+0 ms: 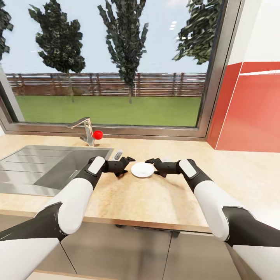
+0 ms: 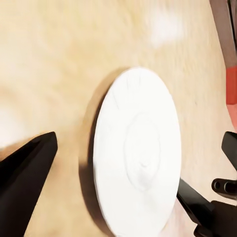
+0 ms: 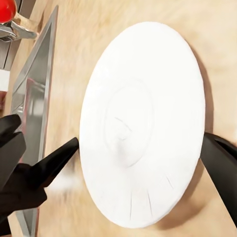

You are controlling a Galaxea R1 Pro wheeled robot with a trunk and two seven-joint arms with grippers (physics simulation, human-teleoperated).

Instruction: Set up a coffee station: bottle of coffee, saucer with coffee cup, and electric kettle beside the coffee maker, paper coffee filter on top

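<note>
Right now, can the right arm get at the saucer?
Probably yes. The saucer lies flat on the countertop with the open right gripper right beside it, fingers either side. The left gripper is close opposite, so they could crowd each other.

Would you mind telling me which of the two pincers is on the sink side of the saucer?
The left pincer: it sits between the saucer and the sink, while the right pincer is on the saucer's far side.
</note>
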